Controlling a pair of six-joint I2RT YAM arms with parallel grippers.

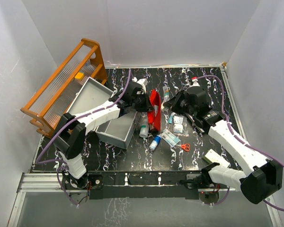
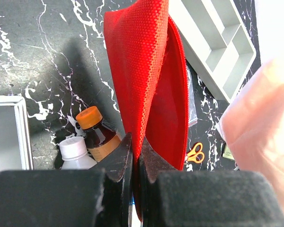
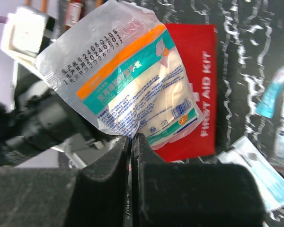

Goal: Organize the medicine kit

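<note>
The left hand [image 2: 136, 156] was clenched on the rim of the red first aid pouch [image 2: 142, 61], which stood on edge, its long axis running straight away from it. The right hand [image 3: 131, 142] pinched a dressing packet [image 3: 132, 80] by one edge, slanting away, with the pouch beyond.

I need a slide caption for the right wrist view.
Right gripper pinches a medical packet in front of the red first aid pouch.
</note>
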